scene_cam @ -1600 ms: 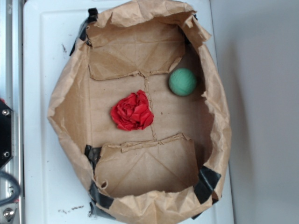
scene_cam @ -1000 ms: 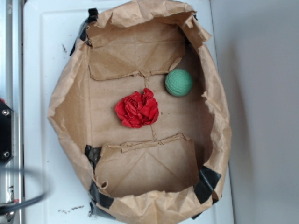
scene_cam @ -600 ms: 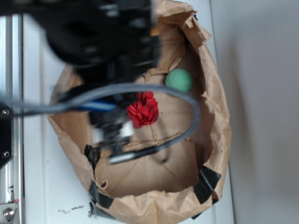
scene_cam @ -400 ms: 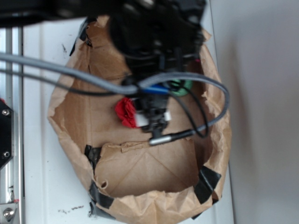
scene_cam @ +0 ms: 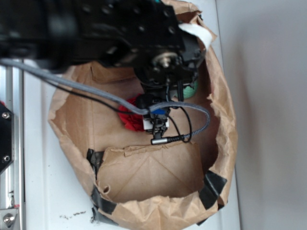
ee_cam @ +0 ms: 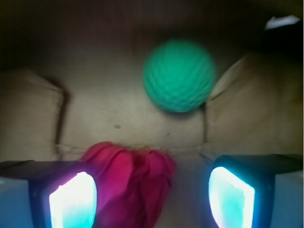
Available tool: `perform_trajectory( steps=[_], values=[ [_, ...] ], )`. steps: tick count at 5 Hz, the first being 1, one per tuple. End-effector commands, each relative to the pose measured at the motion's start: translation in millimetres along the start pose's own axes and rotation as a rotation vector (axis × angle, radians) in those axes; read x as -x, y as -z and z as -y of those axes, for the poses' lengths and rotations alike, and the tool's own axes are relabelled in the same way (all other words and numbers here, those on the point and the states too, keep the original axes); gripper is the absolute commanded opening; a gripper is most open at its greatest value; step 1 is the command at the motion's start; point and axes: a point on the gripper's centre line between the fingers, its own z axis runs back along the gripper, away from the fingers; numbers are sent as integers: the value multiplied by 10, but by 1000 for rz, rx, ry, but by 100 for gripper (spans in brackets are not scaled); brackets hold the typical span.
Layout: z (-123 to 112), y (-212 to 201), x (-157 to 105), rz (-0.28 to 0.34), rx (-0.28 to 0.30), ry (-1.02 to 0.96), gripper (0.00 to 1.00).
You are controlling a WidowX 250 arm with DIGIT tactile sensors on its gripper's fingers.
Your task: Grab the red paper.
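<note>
Two glowing, pale cyan finger pads (ee_cam: pixel 73 202) frame the bottom of the wrist view, one at the lower left and one at the lower right, and they stand wide apart, so the black robot gripper (ee_cam: pixel 152 199) is spread open and holds nothing. Between those pads, nearer the left one, sits the bright red crumpled paper wad (ee_cam: pixel 130 183), its folds blurred and cut off by the lower edge; whether the left pad touches it cannot be told. Just beyond the red paper a seam runs across the brown floor of the crinkled brown paper bag (ee_cam: pixel 95 114). Farther back, up and to the right of the red wad and apart from it, rests the round green ball (ee_cam: pixel 179 76) with a ribbed surface, close to a raised fold of the bag. In the exterior view the black arm and its grey cables (scene_cam: pixel 192 132) cover the upper middle of the bag, with only a patch of the red paper (scene_cam: pixel 128 117) showing left of the gripper (scene_cam: pixel 156 122) and a sliver of the green ball (scene_cam: pixel 190 89) above right. The bag (scene_cam: pixel 225 139) lies open on a white tray (scene_cam: pixel 43 187), its corners bound with black tape (scene_cam: pixel 211 187).
</note>
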Motion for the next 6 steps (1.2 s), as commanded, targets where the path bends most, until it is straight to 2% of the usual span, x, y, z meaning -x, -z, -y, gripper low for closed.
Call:
perform_trajectory(
  steps=[1, 2, 3, 4, 5, 6],
  values=[
    [-1, 338, 38, 4, -69, -7, 0],
    [-31, 206, -13, 69, -85, -34, 0],
    [-43, 6, -54, 112, -37, -8, 0],
    [-139, -387, 24, 232, 35, -31, 100],
    [-255, -615, 153, 304, 107, -49, 100],
    [238, -1032, 206, 262, 149, 1, 100]
  ],
)
